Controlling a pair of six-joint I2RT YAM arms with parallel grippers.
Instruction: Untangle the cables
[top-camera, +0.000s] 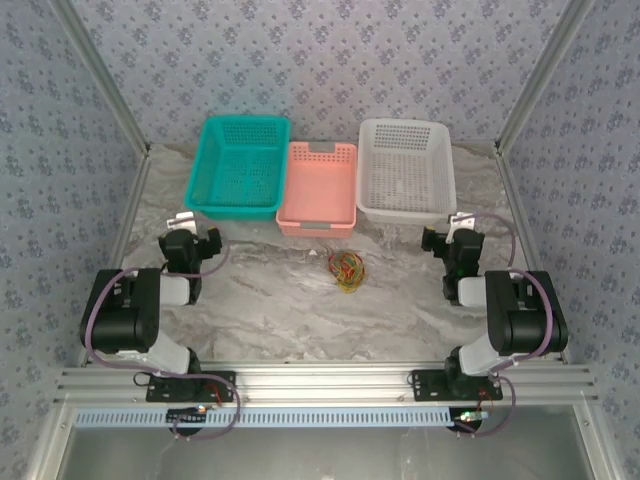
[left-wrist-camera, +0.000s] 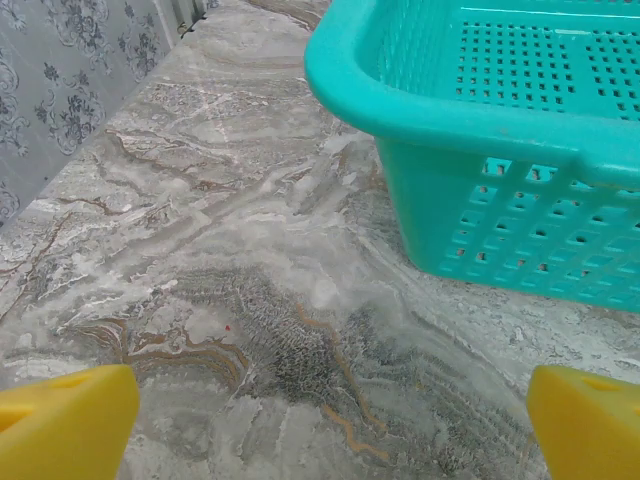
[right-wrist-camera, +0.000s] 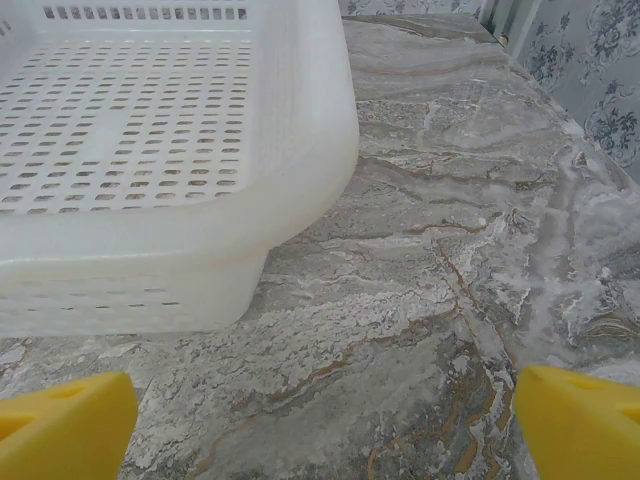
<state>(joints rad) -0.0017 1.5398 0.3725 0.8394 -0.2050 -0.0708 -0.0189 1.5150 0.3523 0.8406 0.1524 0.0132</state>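
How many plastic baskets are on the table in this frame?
3. They stand in a row at the back: the teal basket on the left, the pink basket in the middle, and the white basket on the right. No others seem hidden.

Looks like a robot lab test cell, not a home or shop. The enclosure is aluminium extrusion posts with wallpaper-print panels on three sides and a marble-print desk inside. The left arm and right arm are bolted to an extrusion rail, with a slotted cable duct below. A teal basket, pink basket and white basket sit in a row at the back.
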